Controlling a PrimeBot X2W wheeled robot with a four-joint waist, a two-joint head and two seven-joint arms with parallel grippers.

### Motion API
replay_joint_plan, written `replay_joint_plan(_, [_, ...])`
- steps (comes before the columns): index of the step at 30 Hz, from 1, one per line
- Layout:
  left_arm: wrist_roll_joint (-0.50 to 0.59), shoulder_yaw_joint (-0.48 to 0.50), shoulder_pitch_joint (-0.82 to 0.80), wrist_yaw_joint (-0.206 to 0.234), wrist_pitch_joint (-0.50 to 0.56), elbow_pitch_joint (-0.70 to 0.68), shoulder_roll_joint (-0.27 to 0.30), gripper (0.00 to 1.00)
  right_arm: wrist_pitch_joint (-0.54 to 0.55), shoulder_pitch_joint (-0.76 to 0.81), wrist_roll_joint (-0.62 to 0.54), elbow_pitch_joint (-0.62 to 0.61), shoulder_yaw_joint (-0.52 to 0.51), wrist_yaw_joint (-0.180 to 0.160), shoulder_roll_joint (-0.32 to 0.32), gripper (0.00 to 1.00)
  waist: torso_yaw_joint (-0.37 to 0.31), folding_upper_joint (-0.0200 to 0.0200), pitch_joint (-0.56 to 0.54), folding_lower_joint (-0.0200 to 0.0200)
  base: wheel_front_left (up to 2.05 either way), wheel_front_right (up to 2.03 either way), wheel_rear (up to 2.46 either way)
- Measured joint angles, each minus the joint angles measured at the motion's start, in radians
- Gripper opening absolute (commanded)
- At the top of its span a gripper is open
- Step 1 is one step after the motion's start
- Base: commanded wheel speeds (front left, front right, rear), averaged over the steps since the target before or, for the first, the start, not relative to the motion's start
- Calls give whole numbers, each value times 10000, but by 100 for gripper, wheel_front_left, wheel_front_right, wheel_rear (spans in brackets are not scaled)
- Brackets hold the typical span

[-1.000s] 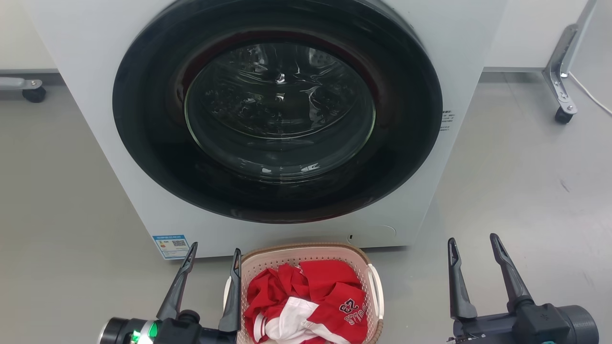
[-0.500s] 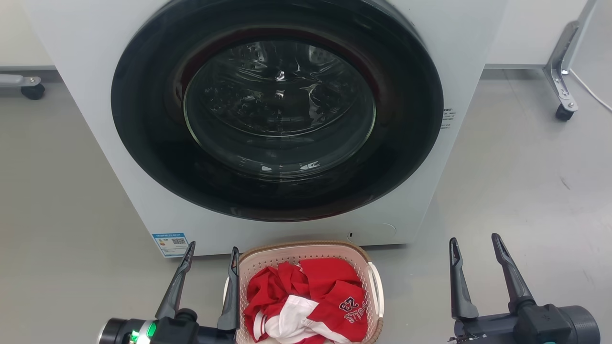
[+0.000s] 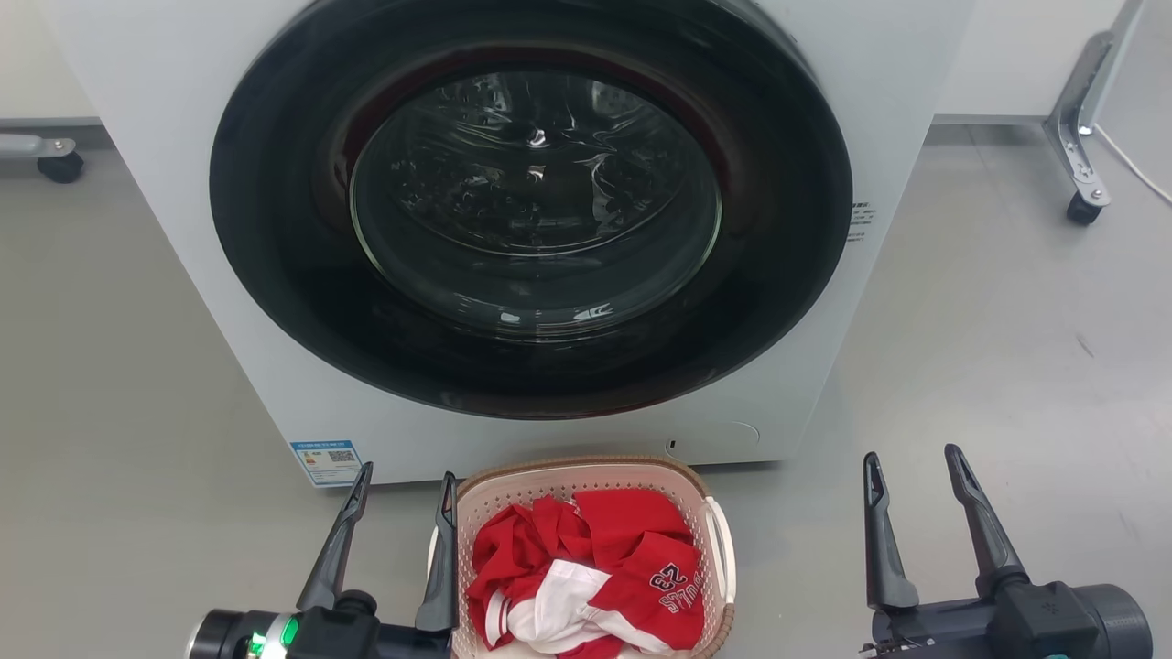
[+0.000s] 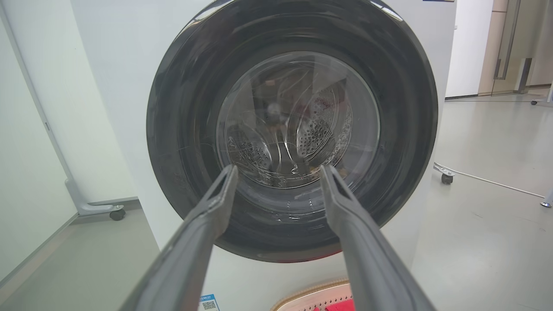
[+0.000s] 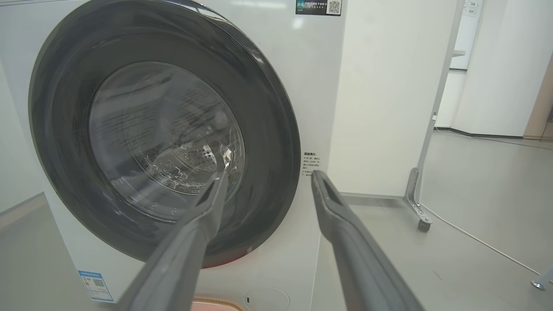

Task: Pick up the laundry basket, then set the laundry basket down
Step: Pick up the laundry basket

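Observation:
The laundry basket (image 3: 586, 471), cream and perforated with a brown woven rim and white side handles, stands on the floor at the foot of the washing machine, holding red and white clothes (image 3: 586, 581). My left gripper (image 3: 407, 480) is open just left of the basket, its right finger close to the left rim. Well to the right of the basket, my right gripper (image 3: 911, 455) is open over bare floor. The basket's rim (image 4: 311, 293) peeks in at the bottom of the left wrist view, below the open left gripper (image 4: 278, 170). The right gripper (image 5: 268, 177) points at the machine's front.
A white front-loading washing machine (image 3: 183, 183) with a shut dark round door (image 3: 531, 206) stands right behind the basket. A panel foot with a caster (image 3: 1080, 206) is at the far right, another caster (image 3: 59, 165) at the far left. Grey floor lies on both sides.
The whole head picture has drifted slightly, so the camera moved a little. Both grippers and the basket keep their places relative to each other.

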Motion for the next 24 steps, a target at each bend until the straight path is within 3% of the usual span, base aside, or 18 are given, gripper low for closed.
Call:
replay_joint_plan(13, [-105, -19, -332, -52, 0, 209, -46, 100, 0, -322, 159, 46, -102, 71, 21, 100, 15, 0, 751, 1, 0, 0, 0])
replay_joint_plan(24, [-525, 313, -2101, -378, -2, 1825, -67, 100, 0, -2204, 499, 1519, -529, 489, -71, 100, 23, 1, 2143, 3, 0, 0, 0])
